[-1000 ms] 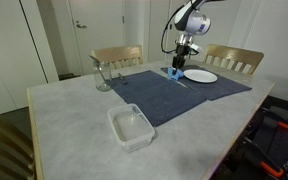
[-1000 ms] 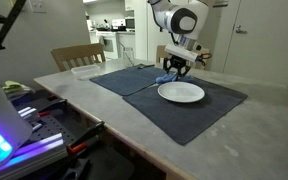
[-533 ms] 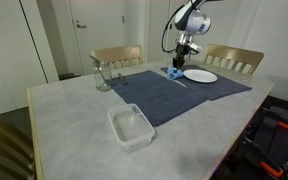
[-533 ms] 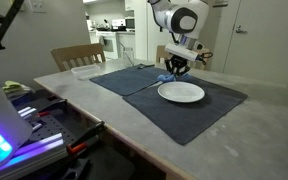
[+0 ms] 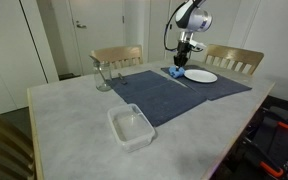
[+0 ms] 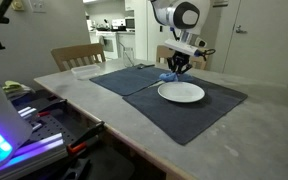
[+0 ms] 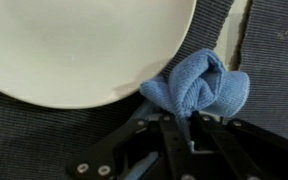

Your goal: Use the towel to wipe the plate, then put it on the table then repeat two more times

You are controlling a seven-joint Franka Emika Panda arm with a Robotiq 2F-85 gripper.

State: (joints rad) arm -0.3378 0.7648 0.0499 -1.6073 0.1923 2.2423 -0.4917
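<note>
Towel: small, light-blue, soft, bunched in crumpled lump. You see it touching plate rim in wrist view, with lower fold pinched between fingers of your gripper. Plate: round, white, shallow, lies flat. Table: large, pale grey marbled top; plate and towel at its far part.

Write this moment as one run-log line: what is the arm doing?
stage: grasping towel | fingers: shut on towel | towel: bunched, beside plate rim | plate: on dark-blue mat
</note>
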